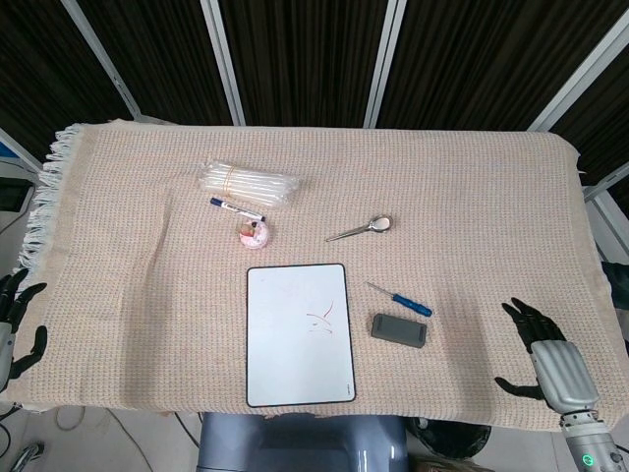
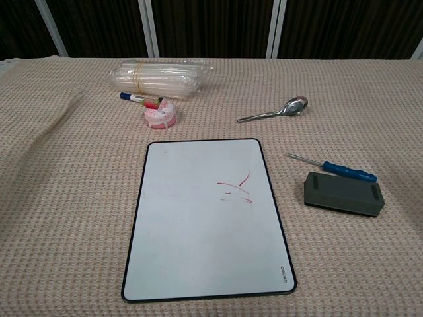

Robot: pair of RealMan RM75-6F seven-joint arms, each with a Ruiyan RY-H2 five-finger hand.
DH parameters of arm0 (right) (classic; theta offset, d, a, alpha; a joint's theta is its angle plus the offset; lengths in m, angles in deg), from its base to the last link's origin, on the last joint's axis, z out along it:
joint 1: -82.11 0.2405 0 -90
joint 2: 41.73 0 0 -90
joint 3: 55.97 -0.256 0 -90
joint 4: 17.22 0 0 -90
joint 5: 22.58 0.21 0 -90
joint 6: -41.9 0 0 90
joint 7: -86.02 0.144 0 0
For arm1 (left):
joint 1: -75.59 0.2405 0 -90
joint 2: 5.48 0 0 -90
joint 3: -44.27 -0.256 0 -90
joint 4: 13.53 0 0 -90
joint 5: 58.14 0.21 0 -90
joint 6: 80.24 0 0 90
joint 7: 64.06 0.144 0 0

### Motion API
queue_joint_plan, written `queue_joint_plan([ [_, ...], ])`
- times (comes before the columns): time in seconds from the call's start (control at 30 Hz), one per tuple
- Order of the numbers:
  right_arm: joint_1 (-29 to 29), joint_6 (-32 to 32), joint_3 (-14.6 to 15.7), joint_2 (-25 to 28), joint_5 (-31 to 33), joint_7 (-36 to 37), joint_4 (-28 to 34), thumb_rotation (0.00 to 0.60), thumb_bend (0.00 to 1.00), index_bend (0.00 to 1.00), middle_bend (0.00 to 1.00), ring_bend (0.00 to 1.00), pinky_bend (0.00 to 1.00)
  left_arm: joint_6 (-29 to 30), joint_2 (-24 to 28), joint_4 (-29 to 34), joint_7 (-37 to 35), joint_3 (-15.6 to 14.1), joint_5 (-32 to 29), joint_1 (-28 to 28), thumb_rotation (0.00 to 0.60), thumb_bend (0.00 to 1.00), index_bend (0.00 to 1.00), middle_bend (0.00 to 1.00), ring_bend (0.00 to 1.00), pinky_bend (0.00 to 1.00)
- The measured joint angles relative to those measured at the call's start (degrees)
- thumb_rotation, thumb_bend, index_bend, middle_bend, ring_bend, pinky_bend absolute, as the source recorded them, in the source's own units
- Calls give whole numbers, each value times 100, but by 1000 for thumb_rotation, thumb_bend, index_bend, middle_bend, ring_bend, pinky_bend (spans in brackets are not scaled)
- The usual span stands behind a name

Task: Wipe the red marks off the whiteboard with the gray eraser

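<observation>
Flat beside the whiteboard point(image 2: 208, 218) lies the dark gray eraser point(image 2: 344, 193), both hands' fingers spread, empty.

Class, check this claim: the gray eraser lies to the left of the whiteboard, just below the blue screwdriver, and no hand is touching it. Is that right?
One detail is wrong: the gray eraser lies to the right of the whiteboard, not the left, as the chest view shows. The rest stands: it sits just below the blue screwdriver, and no hand touches it.
</observation>
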Motion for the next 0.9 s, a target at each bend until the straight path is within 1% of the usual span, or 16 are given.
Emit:
queue_joint_plan([
  [0.17,500,-985,-62,262,357,368,289,600,65,24,111,132,140,6,0,15,-5,23,-57,7,600,484,160,11,0,3],
  [0.23,718,-1345,-113,290,549,440,371,600,66,34,116,132,144,19,-14,19,-6,35,-68,9,600,484,160,11,0,3],
  [0.33,1006,-1720,-211,224,857,485,436,600,72,56,135,145,162,38,-30,21,-6,53,-101,16,600,484,160,11,0,3],
  [0.53,1278,-2029,-386,-304,1408,338,364,600,129,129,215,219,234,33,-25,28,-9,81,-164,19,600,484,160,11,0,3],
  [0.73,1435,-2054,-502,-938,1892,-133,154,600,151,172,252,251,247,11,-6,41,-22,99,-212,14,600,484,160,11,0,3],
  [0.9,1531,-2029,-543,-1321,2119,-458,-15,600,200,231,288,283,264,-7,-1,52,-16,103,-239,12,600,484,160,11,0,3],
])
